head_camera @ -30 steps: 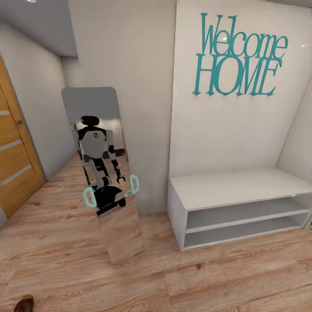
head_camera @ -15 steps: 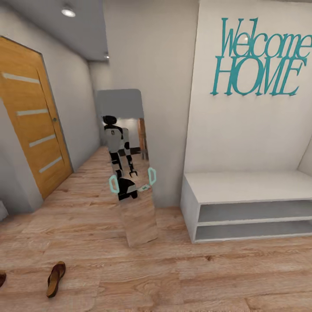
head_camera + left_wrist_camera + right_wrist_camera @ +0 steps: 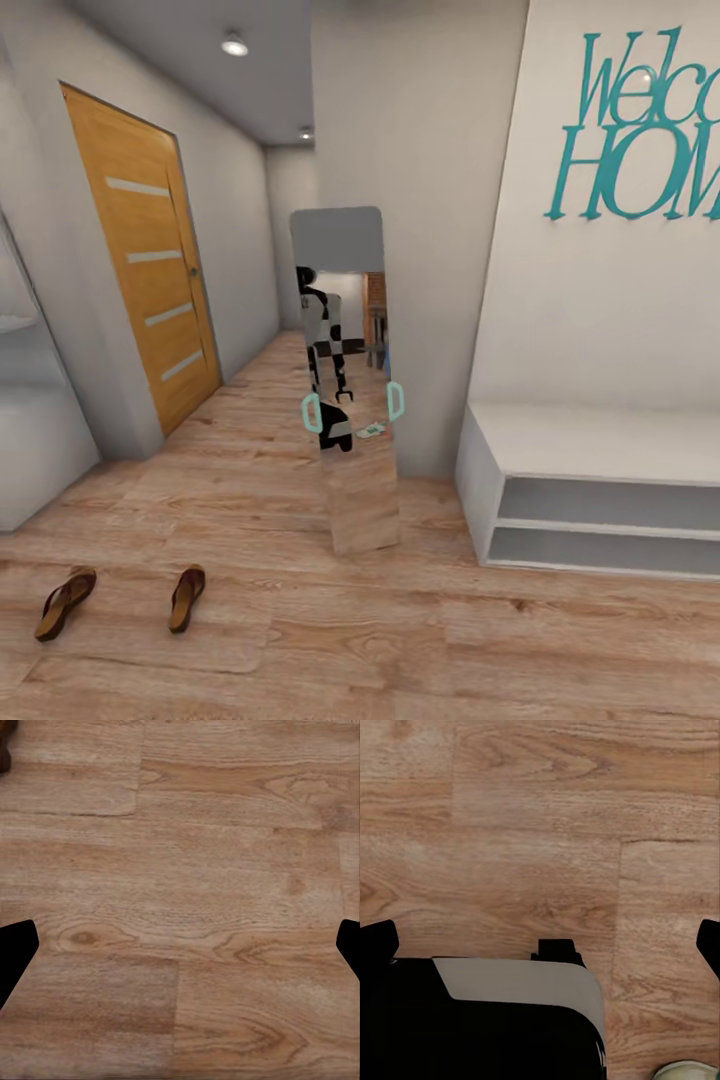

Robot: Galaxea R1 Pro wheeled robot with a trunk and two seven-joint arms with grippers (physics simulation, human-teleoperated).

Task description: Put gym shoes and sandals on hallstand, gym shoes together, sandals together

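Two brown sandals (image 3: 65, 603) (image 3: 186, 597) lie apart on the plank floor (image 3: 400, 630), left of the leaning mirror (image 3: 347, 380). Left gripper (image 3: 180, 945) and right gripper (image 3: 540, 945) both hang over it, jaws spread wide.

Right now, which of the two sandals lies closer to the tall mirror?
The sandal on the right; the other sandal lies farther left, away from the mirror.

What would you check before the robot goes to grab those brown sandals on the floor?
1. Both sandals in sight: ok, left sandal and right sandal lie apart on the wood floor.
2. Left gripper free: ok, fingers wide apart, just floor between.
3. Right gripper free: ok, open, the robot's own base below.
4. Path to sandals: ok, bare planks.
5. Sneakers found: cannot tell.
6. Shoe rack located: cannot tell; the white bench lacks upper shelves.
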